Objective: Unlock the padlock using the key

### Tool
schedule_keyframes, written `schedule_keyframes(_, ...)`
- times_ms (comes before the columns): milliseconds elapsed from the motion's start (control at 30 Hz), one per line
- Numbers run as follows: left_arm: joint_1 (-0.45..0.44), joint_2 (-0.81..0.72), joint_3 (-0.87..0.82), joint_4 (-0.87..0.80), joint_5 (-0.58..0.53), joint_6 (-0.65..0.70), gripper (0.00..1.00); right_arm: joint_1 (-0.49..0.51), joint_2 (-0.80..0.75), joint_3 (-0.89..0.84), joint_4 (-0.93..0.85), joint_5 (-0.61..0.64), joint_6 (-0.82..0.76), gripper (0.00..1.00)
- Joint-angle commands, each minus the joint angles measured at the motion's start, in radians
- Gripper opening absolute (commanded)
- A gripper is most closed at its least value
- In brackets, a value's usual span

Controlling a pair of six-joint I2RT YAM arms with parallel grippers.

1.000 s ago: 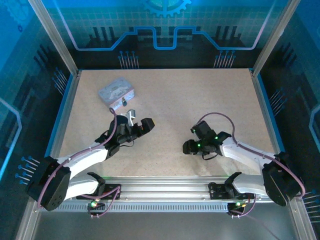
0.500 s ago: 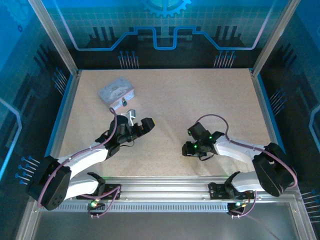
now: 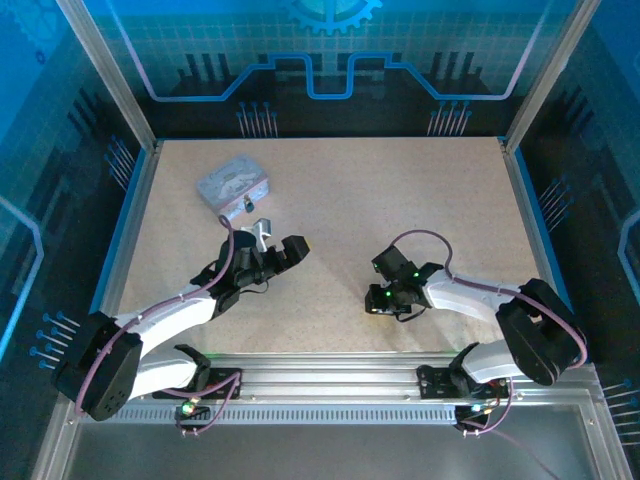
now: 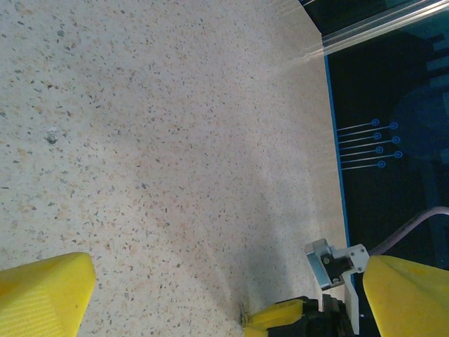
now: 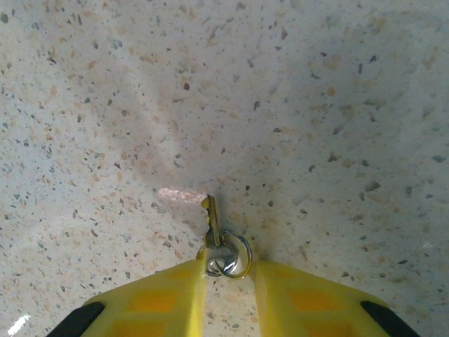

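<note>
The key (image 5: pixel 212 223), a small brass one on a split ring (image 5: pixel 237 255), lies flat on the speckled table. My right gripper (image 5: pixel 229 270) is low over it, and its yellow fingers (image 5: pixel 165 298) press in on the key's head and ring from both sides. In the top view this gripper (image 3: pixel 372 300) sits right of centre. The padlock (image 3: pixel 246 205) lies far left, against the near side of the silvery tin (image 3: pixel 232 182). My left gripper (image 3: pixel 280 240) hovers just near of the padlock, jaws wide open and empty, its fingers (image 4: pixel 42 295) at the frame's corners.
The right arm's yellow fingertip (image 4: pixel 295 316) and a grey bracket (image 4: pixel 326 261) show in the left wrist view. Blue walls and an aluminium frame (image 3: pixel 140 190) ring the table. Bare tabletop (image 3: pixel 400 190) stretches across the middle and back right.
The right gripper has shifted a little down and toward the near edge, and its jaws have narrowed onto the key. The left arm has not moved.
</note>
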Motion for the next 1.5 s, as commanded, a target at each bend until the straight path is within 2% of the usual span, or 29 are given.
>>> schedule_keyframes(0,-0.009,-0.021,-0.003,0.01,-0.018,-0.006,0.99,0.026,0.032,0.021,0.024,0.006,0.015,0.24)
schedule_keyframes(167,-0.009,-0.023,-0.006,0.006,-0.019,-0.003,0.99,0.03,0.057,0.025,0.037,0.011,0.027,0.21)
schedule_keyframes(700,-0.009,-0.056,-0.008,-0.024,-0.026,0.017,0.99,0.031,0.008,0.01,0.052,0.037,0.015,0.0)
schedule_keyframes(1033,-0.009,-0.084,0.024,-0.049,0.026,0.029,0.98,0.032,-0.068,-0.016,0.182,-0.017,0.012,0.0)
schedule_keyframes(1267,-0.015,-0.061,0.058,0.02,0.13,-0.024,0.87,0.032,-0.158,-0.044,0.356,-0.034,0.067,0.0)
schedule_keyframes(1467,-0.066,-0.027,0.112,0.035,0.138,-0.021,0.77,0.031,-0.234,-0.045,0.483,-0.041,0.111,0.0)
